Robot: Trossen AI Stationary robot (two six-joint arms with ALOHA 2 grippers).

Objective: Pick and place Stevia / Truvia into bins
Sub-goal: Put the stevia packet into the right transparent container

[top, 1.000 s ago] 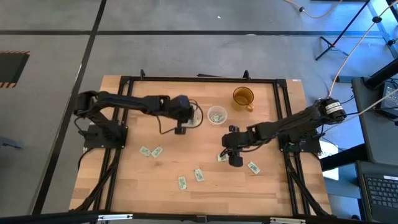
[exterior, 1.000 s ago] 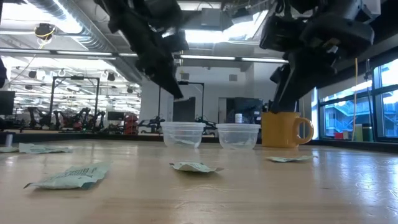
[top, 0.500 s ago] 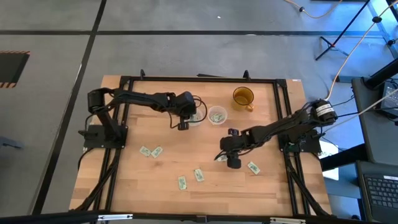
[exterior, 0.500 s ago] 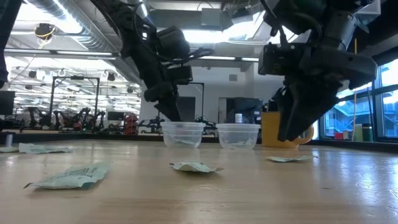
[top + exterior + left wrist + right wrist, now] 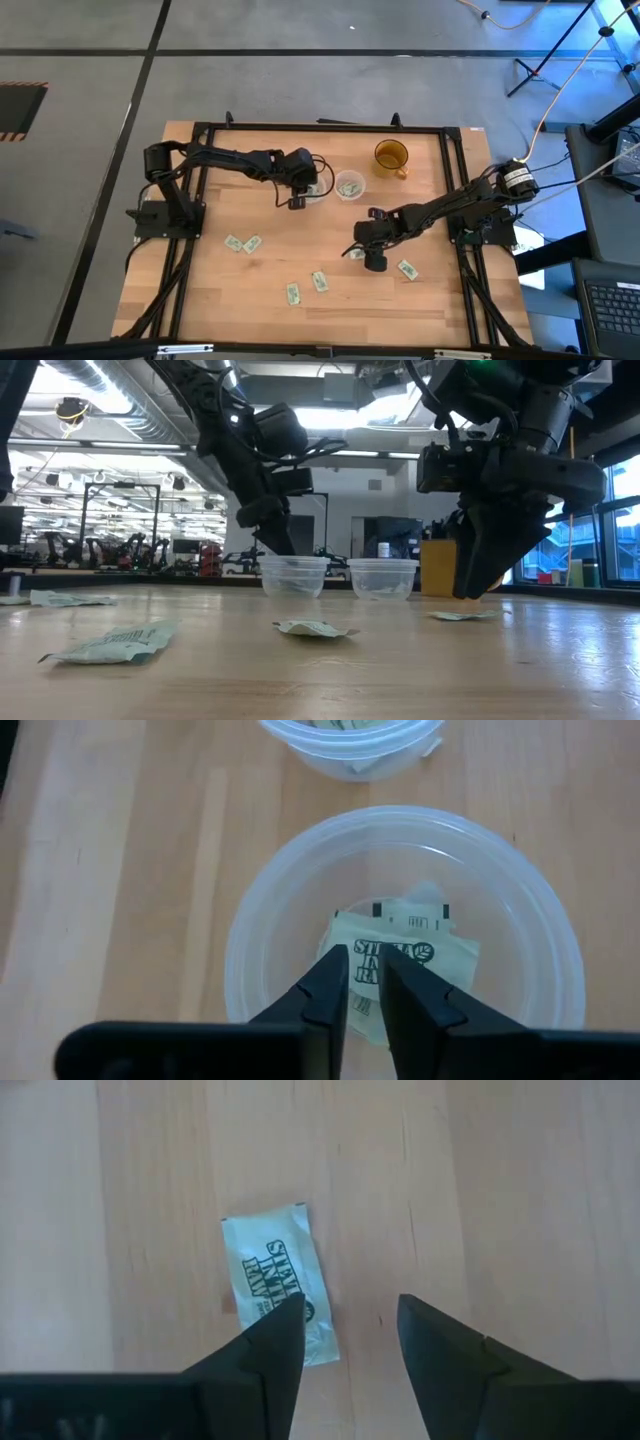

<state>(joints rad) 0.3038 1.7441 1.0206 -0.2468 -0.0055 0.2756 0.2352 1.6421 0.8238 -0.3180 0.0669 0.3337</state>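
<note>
My left gripper (image 5: 365, 965) hangs over the left clear bin (image 5: 400, 815), its fingers a little apart. A pale green Stevia sachet (image 5: 425, 948) lies flat on that bin's bottom, below the fingertips. The second bin (image 5: 348, 186) stands beside it and holds more sachets. My right gripper (image 5: 350, 1315) stands open just above the table, pointing steeply down. One fingertip is over the corner of a sachet (image 5: 272, 1280) that lies flat on the wood. Several more sachets (image 5: 293, 293) lie loose across the near half of the table.
An amber cup with a handle (image 5: 391, 157) stands at the far right, behind the bins. Loose sachets lie near my right gripper (image 5: 407, 268) and at the left (image 5: 241, 243). A black frame (image 5: 320, 127) runs around the table's edges.
My left gripper has come down and toward the table's far edge, and it now hangs over the left bin. My right gripper has sunk toward the sachet on the table beneath it.
</note>
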